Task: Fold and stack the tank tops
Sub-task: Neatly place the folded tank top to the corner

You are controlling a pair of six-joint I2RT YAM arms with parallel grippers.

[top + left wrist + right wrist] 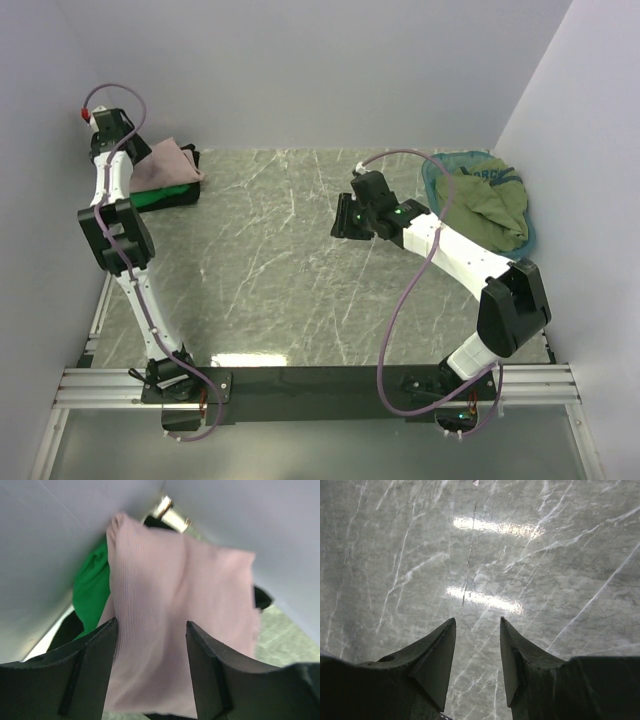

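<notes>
A folded dusty pink tank top [175, 605] lies on top of a bright green one [92, 590] and a black one [67, 630] in the table's far left corner [165, 170]. My left gripper [151, 625] hovers just above the pink cloth. It is open, and the jaws stand apart with nothing pinched between them. An olive green tank top [495, 205] lies crumpled in the teal basket [432, 178] at the far right. My right gripper [477, 622] is open over bare marble near the table's middle [345, 215], holding nothing.
Grey walls close in the table at the back and on both sides, and the stack sits tight against the left corner. The marble tabletop [280, 270] spreads between the two arms. A metal rail [320, 385] runs along the near edge.
</notes>
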